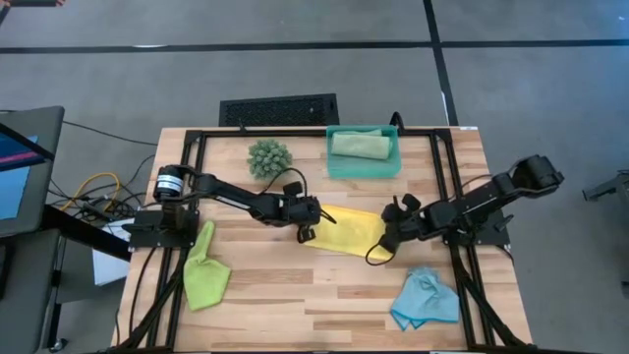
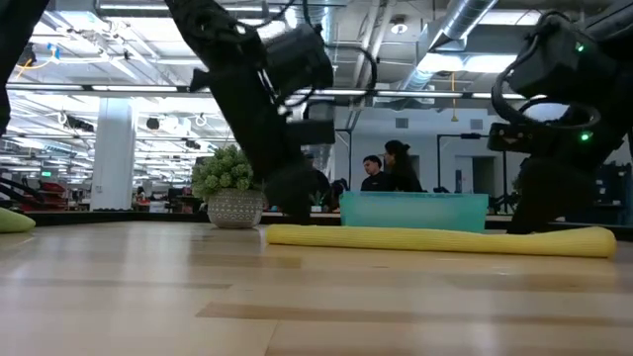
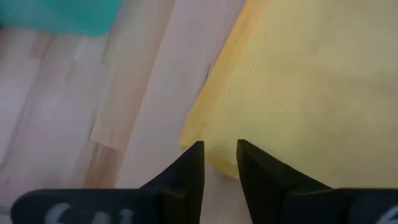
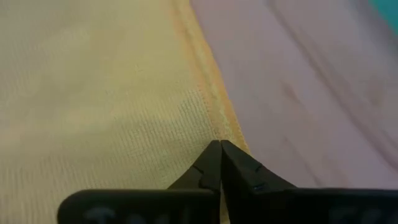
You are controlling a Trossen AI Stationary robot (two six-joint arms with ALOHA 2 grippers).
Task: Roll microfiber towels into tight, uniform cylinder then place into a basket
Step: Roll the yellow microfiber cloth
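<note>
I had one towel done. The sage green towel [image 1: 360, 145] lay rolled up inside the teal basket [image 1: 363, 171], at the far side of the wooden table [image 1: 314, 305].

I was working on the yellow towel [image 1: 346, 234] in the middle of the table. It lay mostly flat, with only a low fold showing along one side, so the rolling had barely begun. My left gripper [image 3: 219, 152] was down at one corner of it, with its fingers a small way apart and the corner just in front of them, not pinched. My right gripper [image 4: 219, 149] was on the other edge, and its fingers were squeezed together right on the hem, so I think it had hold of the yellow towel.

Two more were left. The lime green towel [image 1: 204, 271] sat crumpled near the left arm's base, and the light blue towel [image 1: 424, 300] sat crumpled near the right arm.

I could not read any words or labels anywhere.
</note>
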